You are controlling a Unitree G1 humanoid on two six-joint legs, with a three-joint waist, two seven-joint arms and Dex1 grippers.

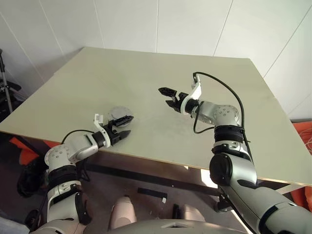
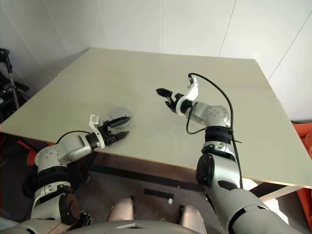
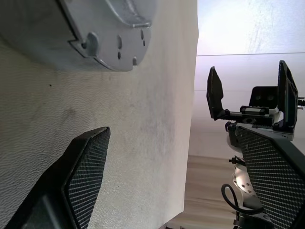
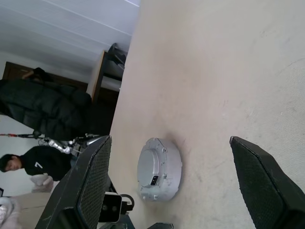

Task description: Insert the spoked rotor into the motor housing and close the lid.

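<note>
The motor housing (image 1: 118, 114) lies near the table's front left edge as a low round grey metal unit, also in the right wrist view (image 4: 159, 169). Its top is a plain grey disc, the lid (image 2: 117, 114), sitting flat on it. The spoked rotor is hidden. My left gripper (image 1: 126, 126) is open, just in front of the housing, with nothing between its fingers. Over the table's middle my right gripper (image 1: 165, 96) hovers open and empty, pointing left toward the housing from well apart.
The beige table (image 1: 146, 68) has its front edge (image 1: 161, 162) close to the left gripper. White walls stand behind. Off the table's left side are a person (image 4: 19, 164), a hanging black coat (image 4: 43, 109) and dark equipment (image 1: 7, 92).
</note>
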